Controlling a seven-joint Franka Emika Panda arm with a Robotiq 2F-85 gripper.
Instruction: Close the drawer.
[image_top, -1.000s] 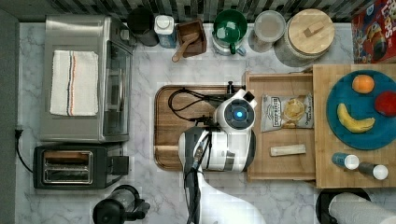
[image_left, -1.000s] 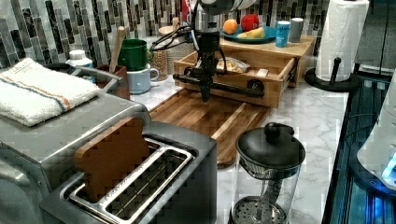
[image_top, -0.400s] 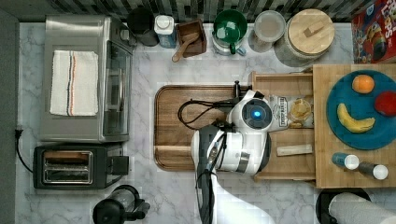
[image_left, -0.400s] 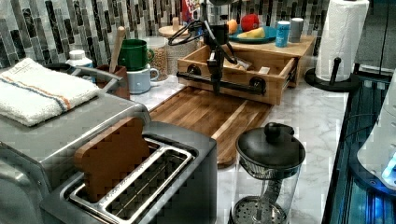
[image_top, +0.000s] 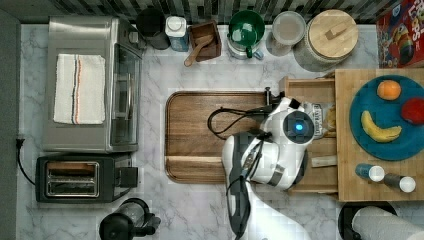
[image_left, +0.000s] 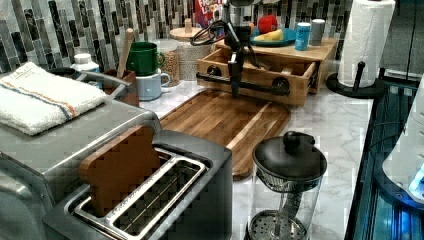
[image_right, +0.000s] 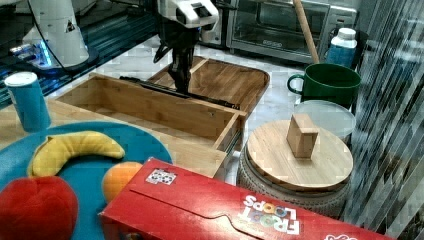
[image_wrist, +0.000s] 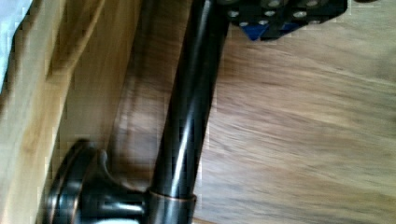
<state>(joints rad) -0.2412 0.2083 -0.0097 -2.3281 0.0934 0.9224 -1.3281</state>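
Drawer (image_left: 260, 75) half out from under the block-top stand (image_top: 345, 80) near the bench's back edge, in front of the backsplash, with the dark bar handle (image_left: 240, 84) facing the brown serving board (image_left: 225, 117). Gripper (image_left: 235, 75) pressed right at that bar, jaws nearly shut. Could easily slide off the round bar or push off-centre and jam the drawer crooked, snack bag (image_top: 320, 112) inside maybe catching too.
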